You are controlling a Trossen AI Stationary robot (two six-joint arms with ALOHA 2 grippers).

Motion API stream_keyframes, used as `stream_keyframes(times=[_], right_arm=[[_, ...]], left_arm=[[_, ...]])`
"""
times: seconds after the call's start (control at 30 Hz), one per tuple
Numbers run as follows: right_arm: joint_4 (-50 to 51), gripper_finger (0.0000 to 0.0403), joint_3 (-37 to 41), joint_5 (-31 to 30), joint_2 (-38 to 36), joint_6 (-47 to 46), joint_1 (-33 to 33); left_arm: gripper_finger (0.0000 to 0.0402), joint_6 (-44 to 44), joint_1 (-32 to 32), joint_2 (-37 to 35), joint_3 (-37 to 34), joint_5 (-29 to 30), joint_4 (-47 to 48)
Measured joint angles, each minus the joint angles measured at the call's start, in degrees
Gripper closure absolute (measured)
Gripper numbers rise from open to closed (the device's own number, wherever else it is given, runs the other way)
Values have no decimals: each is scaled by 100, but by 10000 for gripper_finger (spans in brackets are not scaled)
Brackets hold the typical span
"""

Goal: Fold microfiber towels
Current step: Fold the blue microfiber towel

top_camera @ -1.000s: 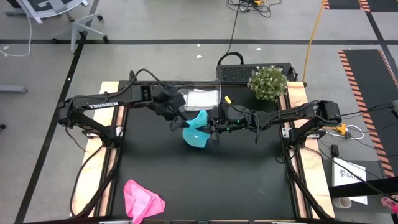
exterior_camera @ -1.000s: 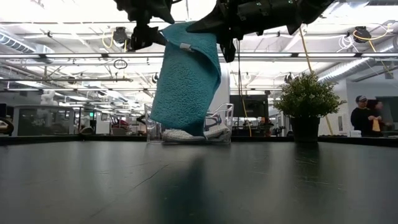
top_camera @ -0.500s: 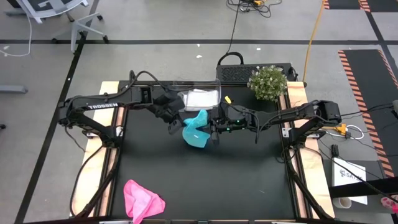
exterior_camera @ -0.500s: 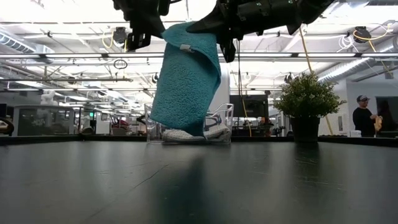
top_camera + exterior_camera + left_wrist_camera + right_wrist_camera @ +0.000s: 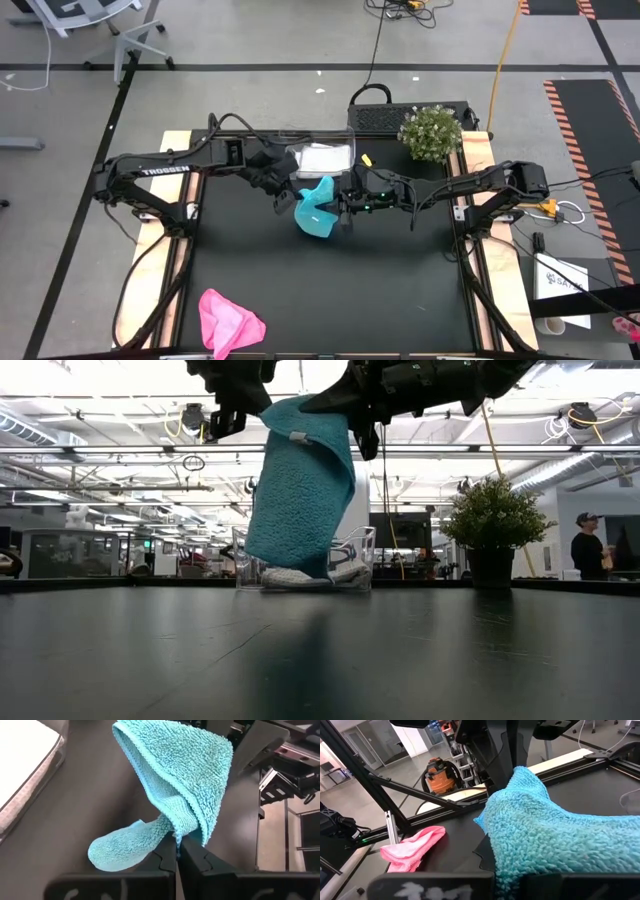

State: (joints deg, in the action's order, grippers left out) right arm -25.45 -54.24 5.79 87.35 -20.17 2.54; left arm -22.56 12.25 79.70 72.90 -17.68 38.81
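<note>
The black counter (image 5: 330, 290) is seen from above, both arms meeting near its far middle. The teal towel (image 5: 316, 208) is held up off the counter between them, draped in front of the clear tub (image 5: 352, 565), where the pale towel (image 5: 322, 158) is lying. The pink towel (image 5: 229, 321) is left crumpled at the near edge, well apart. The potted plant (image 5: 431, 133) is stood at the far right corner. The right gripper (image 5: 341, 207) is clenched on one top edge of the teal towel; the left gripper (image 5: 177, 851) is pinched onto its folded edge.
</note>
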Motion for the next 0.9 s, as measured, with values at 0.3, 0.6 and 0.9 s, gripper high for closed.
stream_keyframes(times=[0.3,0.6,0.9], right_arm=[[0,403,0,-1,-2,-5,0],[0,403,0,-1,-2,-10,0],[2,403,0,-1,-2,-12,0]], left_arm=[[316,-22,4,0,0,23,-16],[255,15,9,0,0,-10,-279],[243,-75,11,-154,-4,-296,-94]])
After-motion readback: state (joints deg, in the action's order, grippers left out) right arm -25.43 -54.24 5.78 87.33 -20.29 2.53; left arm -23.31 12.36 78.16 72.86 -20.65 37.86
